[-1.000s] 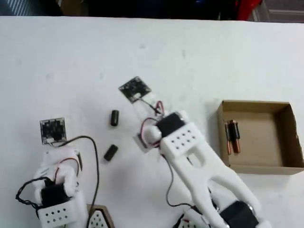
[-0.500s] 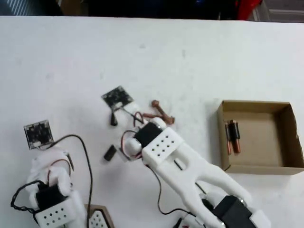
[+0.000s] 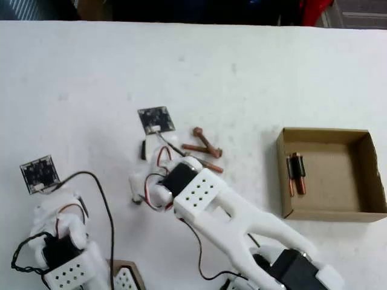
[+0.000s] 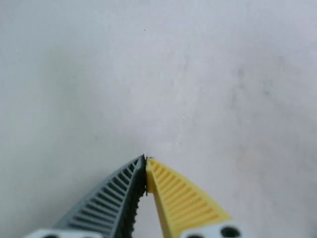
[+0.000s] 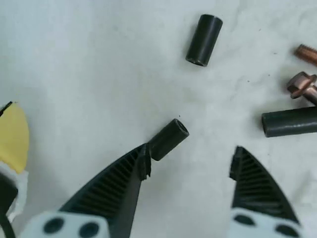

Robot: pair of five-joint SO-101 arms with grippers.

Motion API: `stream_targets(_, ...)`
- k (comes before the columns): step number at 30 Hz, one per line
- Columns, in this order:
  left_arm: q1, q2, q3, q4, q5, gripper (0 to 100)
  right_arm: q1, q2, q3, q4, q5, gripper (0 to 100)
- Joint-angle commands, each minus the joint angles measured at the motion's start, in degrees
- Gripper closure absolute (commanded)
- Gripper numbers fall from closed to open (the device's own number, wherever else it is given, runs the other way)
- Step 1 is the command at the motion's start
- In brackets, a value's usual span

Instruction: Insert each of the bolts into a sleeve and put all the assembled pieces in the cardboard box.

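Note:
My right gripper (image 5: 190, 159) is open just above the table, and a black sleeve (image 5: 169, 133) lies by the tip of one of its fingers (image 5: 140, 163). A second black sleeve (image 5: 204, 32) (image 3: 144, 150) lies farther off. A third dark sleeve (image 5: 290, 121) rests beside copper bolts (image 5: 302, 84). From above, the loose bolts (image 3: 202, 145) lie just beyond the right arm (image 3: 196, 193). The cardboard box (image 3: 363, 175) holds assembled pieces (image 3: 295, 174). My left gripper (image 4: 146, 161) is shut with nothing in it, over bare table.
The left arm (image 3: 63, 248) stands at the near left of the white table (image 3: 242, 72). Its cable (image 3: 106, 205) loops toward the front edge. A yellow part (image 5: 12, 139) shows at the edge of the right wrist view. The far half of the table is bare.
The right arm has swung left over the two black sleeves, uncovering the bolts it had hidden. The left arm has drifted a little left and toward the front.

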Motion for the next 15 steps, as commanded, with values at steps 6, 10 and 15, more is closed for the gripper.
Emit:
stream_targets(6, -3.3, -0.5, -0.1, 0.5, -0.3, 98, -0.6, 8.9, -2.8, -8.2, -12.2, 68.8)
stream_targets(10, -3.3, -0.5, -0.1, 0.5, -0.2, 98, -0.6, 9.5, -2.8, -10.3, -12.2, 76.4)
stream_targets(15, -3.3, -0.5, -0.1, 0.5, -0.2, 98, -0.7, 9.5, -2.5, -10.0, -12.2, 77.9)
